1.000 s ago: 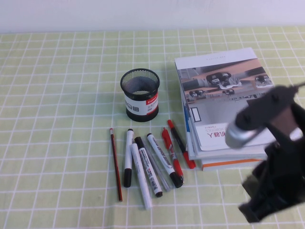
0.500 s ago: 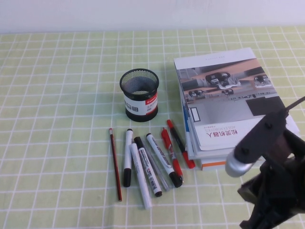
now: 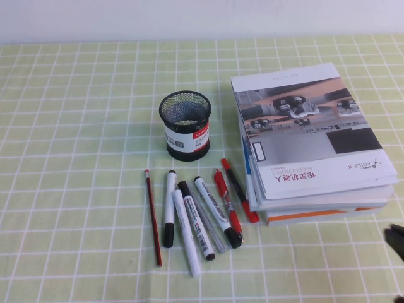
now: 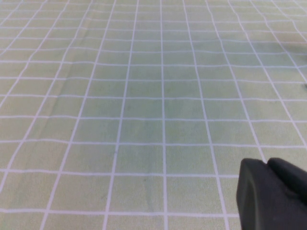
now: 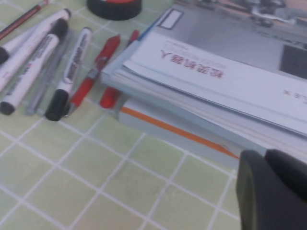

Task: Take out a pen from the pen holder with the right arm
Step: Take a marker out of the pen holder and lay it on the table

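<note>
**High view.** Only a dark sliver of the right arm (image 3: 396, 242) shows, at the lower right edge of the frame, well apart from everything else. The left arm does not show. The pen holder (image 3: 185, 125), a black mesh cup, stands upright at centre. Through its mouth you see only mesh wall and floor. The pens (image 3: 211, 211) lie flat on the tabletop (image 3: 76, 126) in a loose row just below the holder, with a pencil (image 3: 153, 218) at the row's left end and two red ones (image 3: 227, 199) at its right, close against the books (image 3: 309, 142). That stack fills the right of the frame. Open cloth runs across the whole left half and along the bottom.

**Left wrist view.** The left claw (image 4: 273, 196) is a dark block at lower right, over bare green checked cloth. You cannot tell whether it is spread or pressed together.

**Right wrist view.** The right claw (image 5: 273, 191) sits at lower right, pressed together, beside the near corner of the book stack (image 5: 216, 72). The pens (image 5: 72, 72) fan across the upper left, and the holder's base (image 5: 114, 5) is cut off by the top edge. Bare cloth lies between claw and pens.
</note>
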